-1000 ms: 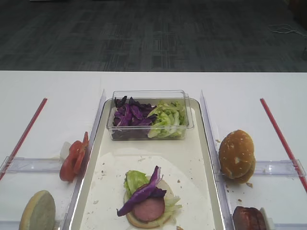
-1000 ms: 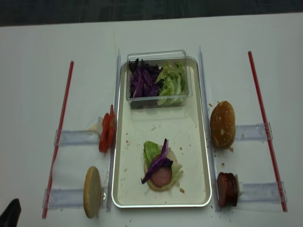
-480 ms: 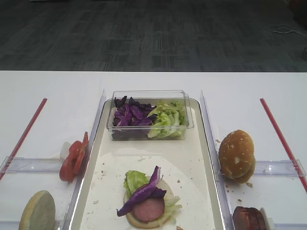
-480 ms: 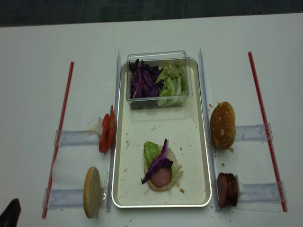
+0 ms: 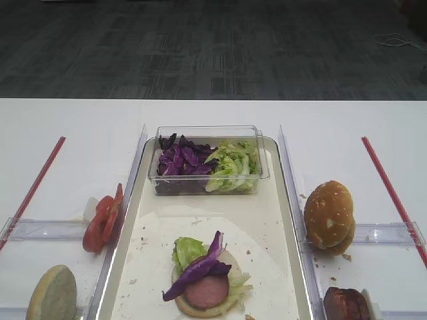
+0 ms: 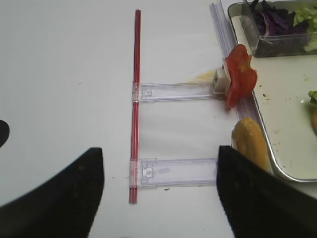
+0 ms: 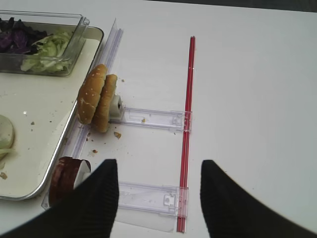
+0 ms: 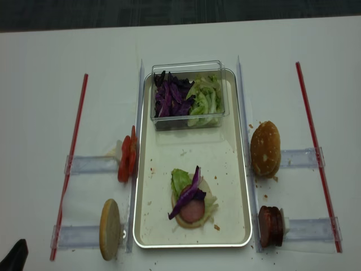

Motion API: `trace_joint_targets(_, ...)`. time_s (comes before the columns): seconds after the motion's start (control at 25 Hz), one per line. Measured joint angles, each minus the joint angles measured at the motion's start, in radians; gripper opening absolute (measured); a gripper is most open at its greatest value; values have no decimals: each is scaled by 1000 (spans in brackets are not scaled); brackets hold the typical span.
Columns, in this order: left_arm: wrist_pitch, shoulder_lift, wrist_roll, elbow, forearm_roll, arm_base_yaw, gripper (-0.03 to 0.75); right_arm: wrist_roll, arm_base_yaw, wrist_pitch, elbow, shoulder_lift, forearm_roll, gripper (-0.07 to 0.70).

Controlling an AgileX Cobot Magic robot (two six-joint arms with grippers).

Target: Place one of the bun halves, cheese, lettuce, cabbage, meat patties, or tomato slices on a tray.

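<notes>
- My left claw (image 6: pixel 161 183) hangs spread wide and grasping nothing above the tabletop (image 6: pixel 64 74), well to the left of the tray (image 6: pixel 277 171).
- Ahead and to the right of that claw the tomato slices (image 6: pixel 239 75) stand on edge in a clear holder (image 6: pixel 173 91), just beside the tray's left rim; their flat faces point along the holder, so the stack's long axis runs toward the tray.
- Nearer that claw, and also to its right, a pale bun half (image 6: pixel 249 146) stands on edge against the tray rim, with its thin edge running away from me.
- On the tray's near end, further right still, sits the stack built up to this point: a bottom bun (image 5: pixel 200 308) carrying lettuce (image 5: pixel 188 251), a meat patty (image 5: pixel 207 291) and a strip of cabbage (image 5: pixel 199 267). A clear tub (image 5: pixel 207 180) of loose leaves stands at the far end.
- My right claw (image 7: pixel 157 198) is also spread wide and empty, off to the right of the tray.
- Ahead and to its left the seeded bun halves (image 7: pixel 97 97) stand upright on edge in their holder; closer in, the spare meat patties (image 7: pixel 64 179) stand on edge just left of my left finger.
- I judge tomato the likely next layer, and the left claw is the nearer one for it.
</notes>
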Motion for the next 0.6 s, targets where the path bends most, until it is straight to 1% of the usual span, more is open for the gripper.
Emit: trace_joint_targets(0.6,0,-2,0,0,-19,-4,484,0,0,0,0,0,0,387)
